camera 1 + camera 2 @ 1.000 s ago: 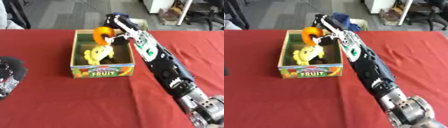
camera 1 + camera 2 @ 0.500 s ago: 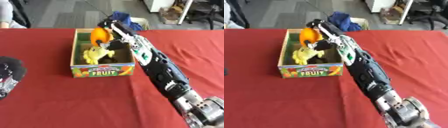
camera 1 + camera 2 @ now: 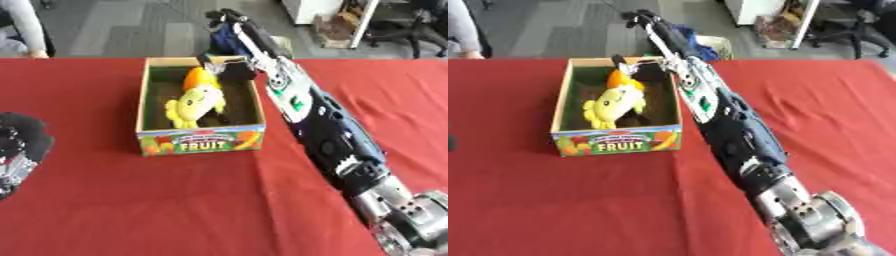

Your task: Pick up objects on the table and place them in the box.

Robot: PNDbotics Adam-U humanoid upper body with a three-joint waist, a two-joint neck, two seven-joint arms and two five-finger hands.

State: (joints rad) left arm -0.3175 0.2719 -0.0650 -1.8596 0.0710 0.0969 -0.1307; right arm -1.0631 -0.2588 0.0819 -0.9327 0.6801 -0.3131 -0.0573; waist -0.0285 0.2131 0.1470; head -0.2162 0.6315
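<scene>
A cardboard box (image 3: 199, 142) with "FRUIT" printed on its front stands at the middle of the red table (image 3: 131, 210). A yellow plush toy (image 3: 194, 104) lies inside it. My right arm reaches from the lower right across the box's right wall. My right hand (image 3: 231, 70) hangs over the box's far right corner, its fingers open just above an orange object (image 3: 198, 78). The orange object is low in the box, just behind the plush toy's head. My left hand (image 3: 14, 149) hovers open at the left edge, away from the box.
A blue bundle (image 3: 224, 42) lies beyond the table's far edge, behind my right hand. A person's arm (image 3: 24, 30) shows at the far left corner. Office chairs and a white cabinet stand at the back right. Bare red cloth stretches in front of the box.
My right hand has let the orange object fall from above the box's rim down into the box, behind the plush toy. The camera has not shifted.
</scene>
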